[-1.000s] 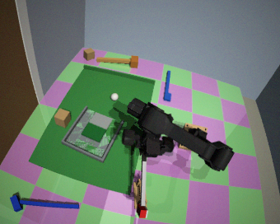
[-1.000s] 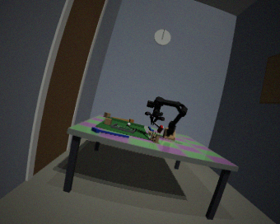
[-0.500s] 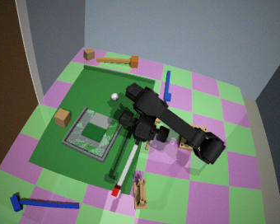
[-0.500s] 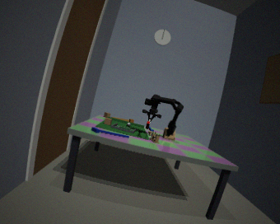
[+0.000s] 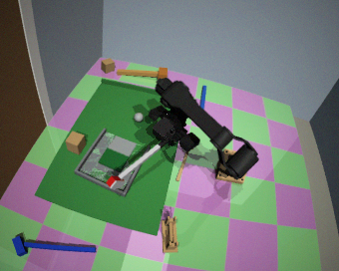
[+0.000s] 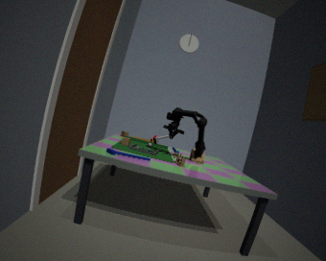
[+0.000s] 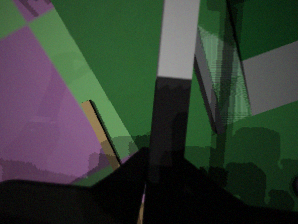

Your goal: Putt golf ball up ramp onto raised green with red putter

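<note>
My gripper is shut on the dark grip of the red putter, whose white shaft slants outward. Its red head is raised and, in the top view, appears over the near edge of the framed green. The white golf ball rests on the green mat, left of the gripper. The grey ramp leads to the dark raised green inside a grey frame. The shaft partly covers the frame.
A wooden block stands left of the frame, another at the far corner by an orange club. A blue club lies near left, another blue one behind the arm. A wooden rack stands at the mat's near right corner.
</note>
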### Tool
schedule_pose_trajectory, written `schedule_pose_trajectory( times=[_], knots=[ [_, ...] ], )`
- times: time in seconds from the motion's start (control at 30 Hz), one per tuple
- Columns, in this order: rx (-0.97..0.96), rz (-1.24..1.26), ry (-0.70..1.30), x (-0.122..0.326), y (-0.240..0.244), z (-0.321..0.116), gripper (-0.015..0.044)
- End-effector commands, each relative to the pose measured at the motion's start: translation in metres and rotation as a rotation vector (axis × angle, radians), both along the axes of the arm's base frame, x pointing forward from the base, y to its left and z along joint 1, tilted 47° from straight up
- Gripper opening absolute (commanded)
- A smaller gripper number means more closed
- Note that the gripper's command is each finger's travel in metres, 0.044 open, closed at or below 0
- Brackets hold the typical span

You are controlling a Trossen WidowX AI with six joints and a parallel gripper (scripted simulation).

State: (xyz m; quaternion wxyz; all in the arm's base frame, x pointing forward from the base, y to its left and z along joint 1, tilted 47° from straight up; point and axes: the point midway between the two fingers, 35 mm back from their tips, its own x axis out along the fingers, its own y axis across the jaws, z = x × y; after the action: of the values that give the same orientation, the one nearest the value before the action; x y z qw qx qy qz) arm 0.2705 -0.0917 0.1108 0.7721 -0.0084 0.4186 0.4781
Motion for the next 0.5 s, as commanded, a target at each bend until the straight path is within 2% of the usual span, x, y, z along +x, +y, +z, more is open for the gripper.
schedule_pose_trajectory(
  times=[0.0, 0.47],
  knots=[
    [0.001, -0.071, 0.074, 0.000, -0.020, -0.013, 0.0000],
    [0.022, -0.327, 0.388, -0.022, -0.080, -0.066, 0.0000]
  ],
)
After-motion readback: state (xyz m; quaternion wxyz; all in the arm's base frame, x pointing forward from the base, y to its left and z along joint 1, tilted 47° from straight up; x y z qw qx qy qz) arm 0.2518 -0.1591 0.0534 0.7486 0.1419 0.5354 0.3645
